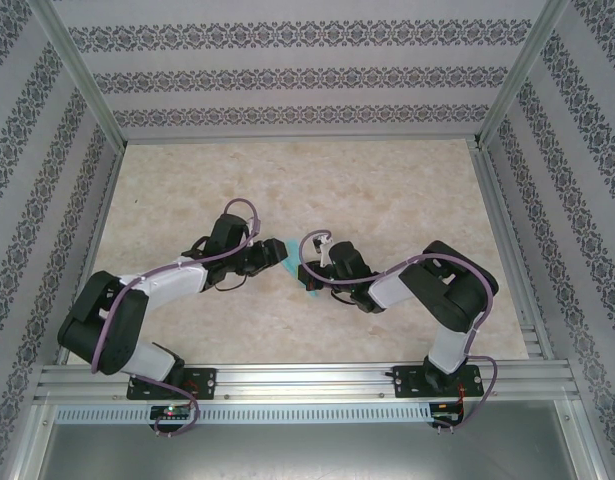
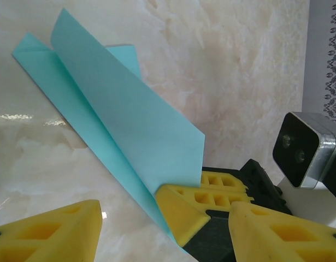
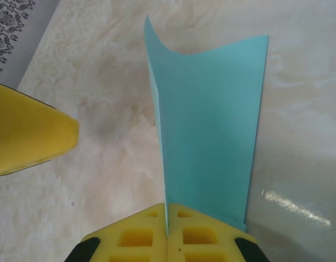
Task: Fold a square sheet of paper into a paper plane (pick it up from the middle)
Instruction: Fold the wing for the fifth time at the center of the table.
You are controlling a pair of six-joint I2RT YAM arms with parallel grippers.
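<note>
Marbled beige table (image 1: 387,190) between patterned walls: near its middle, between my two arms, I see the turquoise paper (image 1: 284,252), creased lengthwise with one flap standing up off the surface. My right gripper (image 3: 168,221) has its fingers pressed together on the paper's end, pinching it at the crease. My left gripper (image 2: 165,210) has its fingers (image 2: 53,229) spread apart close by the paper, holding nothing.

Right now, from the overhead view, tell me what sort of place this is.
Likely a lab test cell, not a home: an aluminium frame boxes in the marble-look tabletop, and patterned panels stand as its walls.
</note>
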